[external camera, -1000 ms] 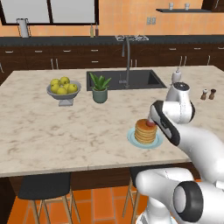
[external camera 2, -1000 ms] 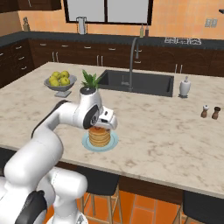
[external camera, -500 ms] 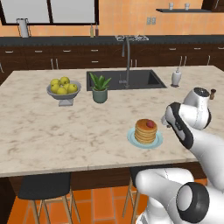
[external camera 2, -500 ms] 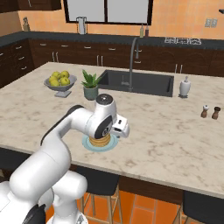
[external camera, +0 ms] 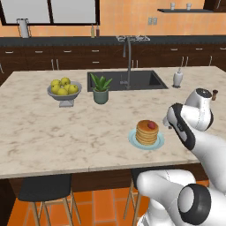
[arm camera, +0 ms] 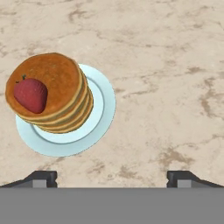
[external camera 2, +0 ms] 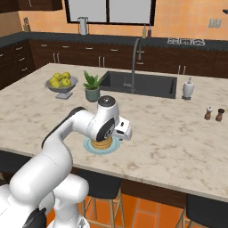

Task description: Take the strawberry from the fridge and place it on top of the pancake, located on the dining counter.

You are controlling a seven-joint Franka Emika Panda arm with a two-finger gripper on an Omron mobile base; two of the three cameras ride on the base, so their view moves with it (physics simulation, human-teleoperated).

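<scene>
While the strawberry (arm camera: 30, 95) is lying on top of the pancake (arm camera: 49, 92), toward one edge of the stack and touching nothing else, the gripper (arm camera: 112, 177) is hanging above the dining counter (arm camera: 175, 78) with its jaws spread wide and nothing between them; the two dark fingertips (arm camera: 41, 178) are showing at the bottom of the hand view, well apart, with bare marbled stone between them; the stack is sitting on its pale blue plate (arm camera: 100, 109), off to one side of the fingers rather than between them.

Seen from the left base view, the strawberry (external camera: 151, 125) is showing as a small red spot on the pancake (external camera: 146, 133), which is resting near the front edge of the dining counter (external camera: 53, 132); the arm's white and dark wrist is hovering just beside the plate, clear of the stack.

From the right base view, the arm's forearm is crossing in front of the pancake (external camera 2: 101, 143), hiding most of it; the plate's rim (external camera 2: 89, 149) is peeking out below.

Farther back on the counter, a bowl of yellow-green fruit is standing near a small potted plant (external camera: 100, 89); behind them the black sink (external camera: 128, 81) with its tall faucet (external camera: 128, 57) is sitting in the stone top; a white soap dispenser (external camera: 178, 78) is standing beside the sink.
</scene>
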